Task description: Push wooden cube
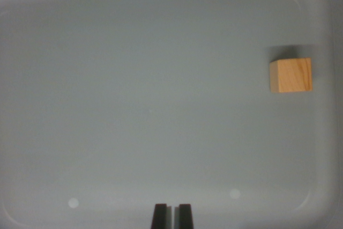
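One wooden cube (290,75) sits far right in the tray (107,52); the gripper (172,215) is nearly pressed together.

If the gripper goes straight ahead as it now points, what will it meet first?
Probably only the grey tray floor: the gripper points up the middle of the wrist view, and the wooden cube lies far to the wrist view's right.

Gripper (172,214) — cut off by the bottom edge.
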Robot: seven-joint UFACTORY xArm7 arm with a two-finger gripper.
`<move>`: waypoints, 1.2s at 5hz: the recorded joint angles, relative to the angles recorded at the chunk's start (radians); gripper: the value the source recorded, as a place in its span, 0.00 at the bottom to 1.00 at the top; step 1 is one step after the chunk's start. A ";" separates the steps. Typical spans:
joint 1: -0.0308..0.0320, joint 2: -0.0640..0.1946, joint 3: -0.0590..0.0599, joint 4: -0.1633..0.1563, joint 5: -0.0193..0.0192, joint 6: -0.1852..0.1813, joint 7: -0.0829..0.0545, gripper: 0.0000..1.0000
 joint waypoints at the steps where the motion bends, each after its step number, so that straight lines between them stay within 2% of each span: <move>1: -0.0025 0.006 -0.002 -0.008 -0.0001 -0.013 -0.006 0.00; 2: -0.0025 0.006 -0.002 -0.008 -0.0001 -0.013 -0.006 0.00; 3: -0.0057 0.014 -0.005 -0.020 -0.0003 -0.031 -0.013 0.00; 4: -0.0057 0.014 -0.005 -0.020 -0.0003 -0.031 -0.013 0.00; 5: -0.0102 0.024 -0.009 -0.035 -0.0006 -0.054 -0.023 0.00; 6: -0.0102 0.024 -0.009 -0.035 -0.0006 -0.054 -0.023 0.00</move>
